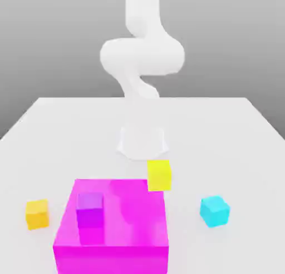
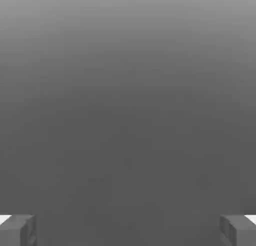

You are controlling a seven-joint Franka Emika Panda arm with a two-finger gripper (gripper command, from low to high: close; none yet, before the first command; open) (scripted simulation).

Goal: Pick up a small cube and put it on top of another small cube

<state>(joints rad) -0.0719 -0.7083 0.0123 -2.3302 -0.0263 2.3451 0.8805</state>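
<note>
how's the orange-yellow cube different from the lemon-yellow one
The orange-yellow cube is a deeper orange; the lemon-yellow cube is brighter and looks a bit bigger. The orange-yellow cube sits alone toward the exterior view's left, while the lemon-yellow cube stands on the magenta block, by its far right corner. Both are plain cubes, but only the orange-yellow one rests on the white table.

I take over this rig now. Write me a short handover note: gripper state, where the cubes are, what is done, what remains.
Gripper: open, holding nothing.
Orange cube: on the table, at the exterior view's left, beside the magenta block.
Cyan cube: on the table, at the exterior view's right, nothing on it.
Done: nothing yet.
Left: grasp the orange cube, place it on the cyan cube.
</note>
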